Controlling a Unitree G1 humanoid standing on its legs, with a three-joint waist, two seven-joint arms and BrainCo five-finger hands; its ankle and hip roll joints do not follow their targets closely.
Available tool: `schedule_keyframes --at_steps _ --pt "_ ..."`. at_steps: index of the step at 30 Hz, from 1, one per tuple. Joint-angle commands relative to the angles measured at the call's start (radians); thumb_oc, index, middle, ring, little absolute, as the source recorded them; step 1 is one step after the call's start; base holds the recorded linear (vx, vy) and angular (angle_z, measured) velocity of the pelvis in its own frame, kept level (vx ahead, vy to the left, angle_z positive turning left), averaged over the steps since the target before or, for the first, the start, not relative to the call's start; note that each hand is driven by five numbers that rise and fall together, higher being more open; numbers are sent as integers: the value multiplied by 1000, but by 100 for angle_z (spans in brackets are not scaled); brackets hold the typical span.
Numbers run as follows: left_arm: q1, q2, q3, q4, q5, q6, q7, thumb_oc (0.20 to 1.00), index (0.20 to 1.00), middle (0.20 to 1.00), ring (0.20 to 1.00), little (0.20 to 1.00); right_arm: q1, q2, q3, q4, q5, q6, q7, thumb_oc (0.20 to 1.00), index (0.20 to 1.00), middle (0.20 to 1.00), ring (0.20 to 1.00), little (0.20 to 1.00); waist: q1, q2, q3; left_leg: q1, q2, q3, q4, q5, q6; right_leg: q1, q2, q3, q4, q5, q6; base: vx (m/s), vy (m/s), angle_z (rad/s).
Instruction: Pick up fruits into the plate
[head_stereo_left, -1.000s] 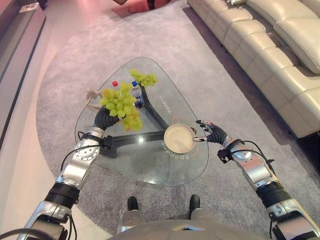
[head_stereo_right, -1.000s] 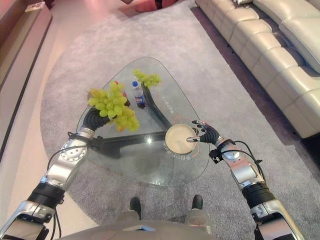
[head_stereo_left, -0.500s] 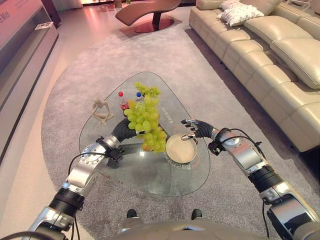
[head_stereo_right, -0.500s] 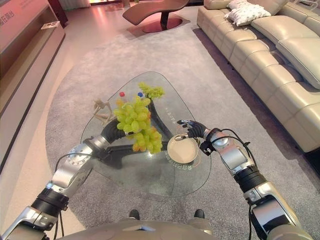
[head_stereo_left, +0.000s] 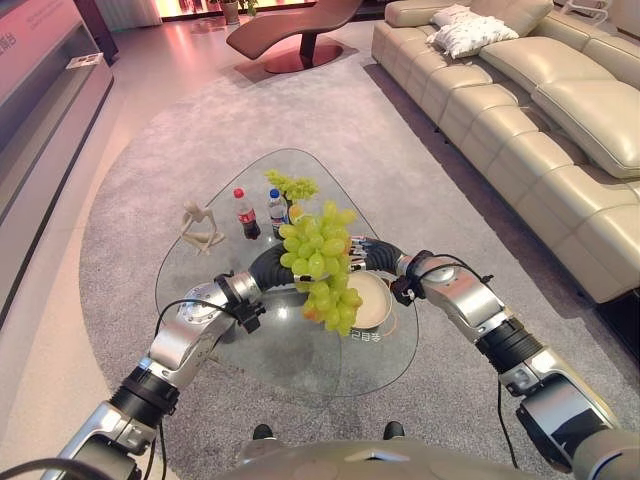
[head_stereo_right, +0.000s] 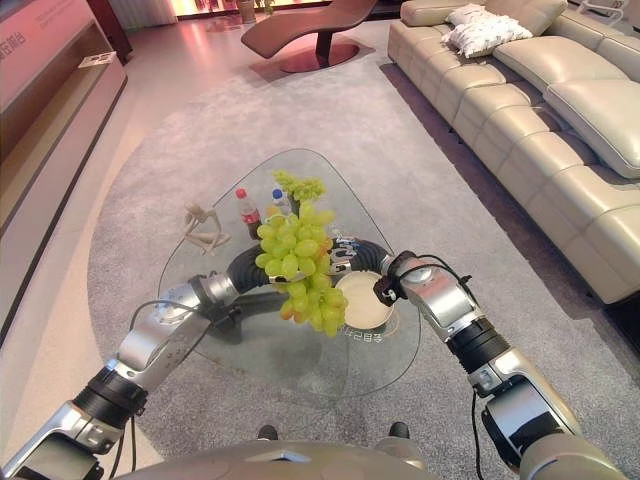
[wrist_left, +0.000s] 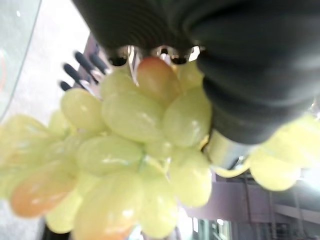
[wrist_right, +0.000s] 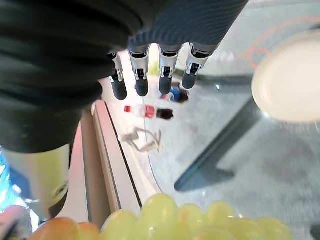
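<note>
The left hand (wrist_left: 250, 75) clasped a large bunch of green grapes (head_stereo_left: 320, 262), fingers curled round its top, and held it in the air above the glass table (head_stereo_left: 260, 345), overlapping the 9 o'clock rim of the cream plate (head_stereo_left: 372, 300). The right hand (wrist_right: 150, 65) hovered at the plate's 12 o'clock edge, fingers straight and holding nothing. A second, smaller grape bunch (head_stereo_left: 290, 186) lay at the table's 12 o'clock end, beside two bottles (head_stereo_left: 246, 214) and a pale figurine (head_stereo_left: 201, 226).
</note>
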Motion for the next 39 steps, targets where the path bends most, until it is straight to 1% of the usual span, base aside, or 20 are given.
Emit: schedule_keyframes --at_steps 1,3,6,9,10,12,17,21,27,34,37,39 --pt "-107 -9 -32 -55 -89 -69 -6 200 200 200 200 200 -54 64 29 -40 123 -7 1 1000 1000 1000 1000 1000 21 -24 -38 -8 5 31 49 -95 19 12 -52 -61 69 -66 24 0 0 0" --pt "-115 -8 -32 -61 -96 -86 -6 200 200 200 200 200 -44 96 35 -47 268 60 13 1000 1000 1000 1000 1000 24 -25 -39 -9 6 32 47 -93 18 12 -52 -64 68 -66 23 0 0 0" --pt "-120 -6 -30 -65 -86 -118 -2 200 200 200 200 200 -19 127 41 -53 427 130 1 1000 1000 1000 1000 1000 28 -26 -42 -10 8 32 46 -92 16 13 -52 -67 67 -68 21 0 0 0" --pt "-123 11 -16 -74 -66 -161 19 200 200 200 200 200 13 142 36 -42 516 174 9 1000 1000 1000 1000 1000 33 -26 -47 -10 10 31 42 -89 15 16 -51 -72 67 -71 20 0 0 0" --pt "-126 29 0 -85 -69 -172 32 200 200 200 200 200 28 136 31 -45 546 187 13 1000 1000 1000 1000 1000 36 -26 -50 -12 10 28 42 -88 15 16 -49 -72 69 -72 19 0 0 0" --pt "-127 43 15 -95 -69 -180 42 200 200 200 200 200 41 128 26 -54 564 196 14 1000 1000 1000 1000 1000 37 -26 -52 -15 11 26 43 -86 14 15 -49 -73 71 -73 18 0 0 0" --pt "-130 83 64 -118 -92 -193 59 200 200 200 200 200 67 93 8 -57 606 196 51 1000 1000 1000 1000 1000 40 -29 -63 -20 12 24 39 -80 9 16 -49 -81 65 -69 17 -2 -4 2" --pt "-131 77 97 -120 -124 -188 78 200 200 200 200 200 80 100 -4 -52 618 199 100 1000 1000 1000 1000 1000 43 -30 -69 -19 13 27 39 -77 7 19 -52 -92 65 -68 16 0 -2 1" --pt "-101 66 138 -106 -142 -178 74 200 200 200 200 200 113 108 -14 -54 655 188 129 1000 1000 1000 1000 1000 48 -30 -74 -17 17 35 40 -74 4 25 -57 -107 60 -64 16 0 0 0" --pt "-57 54 174 -75 -146 -149 56 200 200 200 200 200 151 130 -34 -48 675 146 190 1000 1000 1000 1000 1000 56 -27 -77 -21 17 39 41 -72 4 23 -65 -121 52 -53 20 0 0 0" --pt "-50 53 176 -67 -145 -137 52 200 200 200 200 200 153 132 -30 -50 664 133 203 1000 1000 1000 1000 1000 58 -26 -76 -22 17 41 40 -71 4 21 -67 -123 51 -51 21 0 0 0" --pt "-43 55 174 -58 -146 -129 42 200 200 200 200 200 147 127 -21 -68 650 111 199 1000 1000 1000 1000 1000 58 -26 -74 -22 16 43 40 -70 5 20 -66 -123 51 -50 20 4 1 -2"
